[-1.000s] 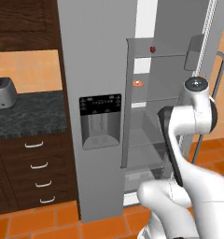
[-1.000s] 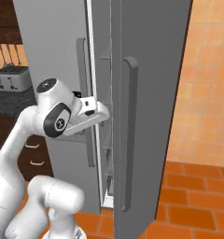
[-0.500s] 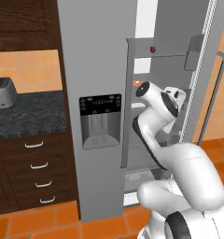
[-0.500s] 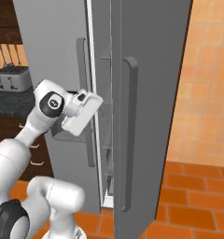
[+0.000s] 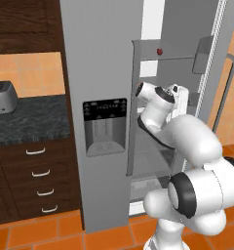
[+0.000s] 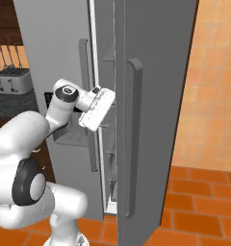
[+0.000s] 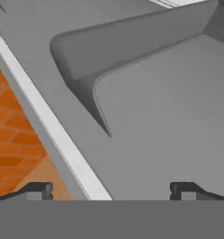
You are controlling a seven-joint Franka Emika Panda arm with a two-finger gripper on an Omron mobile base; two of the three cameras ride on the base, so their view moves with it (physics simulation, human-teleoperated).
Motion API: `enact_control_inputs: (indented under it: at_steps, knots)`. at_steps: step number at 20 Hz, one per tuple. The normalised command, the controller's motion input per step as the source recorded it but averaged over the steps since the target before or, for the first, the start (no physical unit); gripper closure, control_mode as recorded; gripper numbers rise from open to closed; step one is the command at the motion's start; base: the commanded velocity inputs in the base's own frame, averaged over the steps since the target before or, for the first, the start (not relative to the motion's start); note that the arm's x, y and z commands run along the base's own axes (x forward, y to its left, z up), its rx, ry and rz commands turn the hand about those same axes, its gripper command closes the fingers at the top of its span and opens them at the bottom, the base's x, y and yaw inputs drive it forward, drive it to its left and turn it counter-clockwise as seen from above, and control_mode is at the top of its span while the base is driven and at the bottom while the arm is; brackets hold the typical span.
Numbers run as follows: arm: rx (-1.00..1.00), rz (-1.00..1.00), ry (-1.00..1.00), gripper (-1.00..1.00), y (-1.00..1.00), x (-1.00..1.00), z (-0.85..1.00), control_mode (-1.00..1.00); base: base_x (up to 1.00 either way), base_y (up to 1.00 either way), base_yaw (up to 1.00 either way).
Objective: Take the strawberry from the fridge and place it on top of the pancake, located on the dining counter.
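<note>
Fridge [image 5: 104, 58] door open; strawberry [image 5: 159, 51] untouched at its upper shelf's front edge; gripper [image 7: 111, 189] spread, empty (carrying remains).

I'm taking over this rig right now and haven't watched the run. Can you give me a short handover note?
End effector: open, holding nothing, up at the gap of the fridge's open right door.
Fridge: right door open, left door with the dispenser panel shut.
Strawberry: on an upper shelf inside the fridge, above the hand, untouched.
Done: fridge opened, arm brought to the opening.
Left: reach up to the strawberry, grasp it, withdraw, drive to the dining counter and set it on the pancake.
</note>
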Motion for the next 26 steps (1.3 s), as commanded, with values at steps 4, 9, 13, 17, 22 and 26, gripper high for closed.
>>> enact_control_inputs:
  at_steps: [4, 9, 13, 17, 22, 26]
  knots:
    - [-0.04, 0.0, 0.24, -1.0, -0.68, -0.2, 0.02, -1.0, 0.0, 0.0, 0.0]
    - [-0.01, 0.0, 0.19, -1.0, -0.74, -0.51, 0.09, -1.0, 0.0, 0.0, 0.0]
    - [0.03, 0.0, 0.13, -1.0, -0.95, -0.4, 0.17, -1.0, 0.0, 0.0, 0.0]
    - [0.13, 0.09, 0.02, -1.0, -1.0, -0.14, 0.01, -1.0, 0.0, 0.0, 0.0]
    - [0.12, 0.12, 0.01, -1.0, -0.8, -0.1, 0.0, -1.0, 0.0, 0.0, 0.0]
    - [0.02, 0.03, 0.0, -1.0, 0.21, -0.18, 0.0, -1.0, 0.0, 0.0, 0.0]
